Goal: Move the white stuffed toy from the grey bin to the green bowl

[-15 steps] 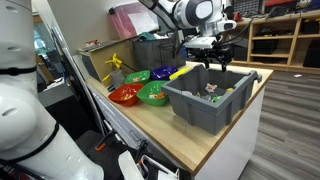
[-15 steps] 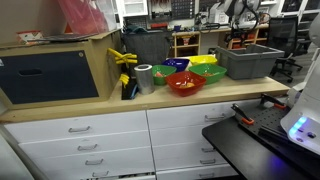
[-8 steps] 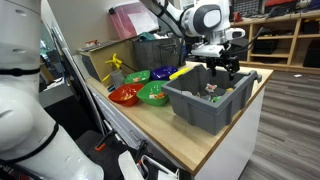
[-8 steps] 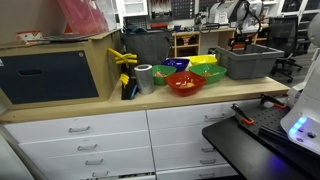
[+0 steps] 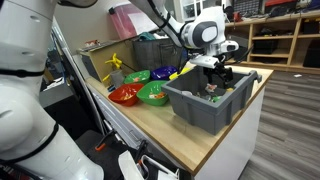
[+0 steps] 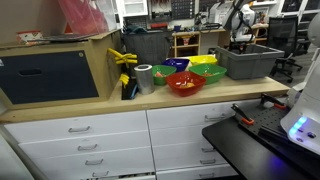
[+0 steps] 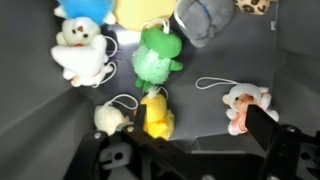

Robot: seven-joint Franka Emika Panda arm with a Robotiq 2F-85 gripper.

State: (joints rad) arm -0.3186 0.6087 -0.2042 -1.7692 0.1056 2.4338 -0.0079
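Observation:
The grey bin stands on the wooden counter and also shows in an exterior view. In the wrist view its floor holds several stuffed toys. The white stuffed toy lies at the upper left. My gripper is open and empty, hovering over the floor between a yellow toy and a white-and-pink toy. In both exterior views the gripper reaches down into the bin. The green bowl stands next to the bin.
In the bin are also a green toy, a small cream toy, a blue toy and a grey toy. A red bowl, a blue bowl and another green bowl stand nearby.
The gripper has come down from above the bin into it and shifted slightly over the bin's middle. The toys have not moved.

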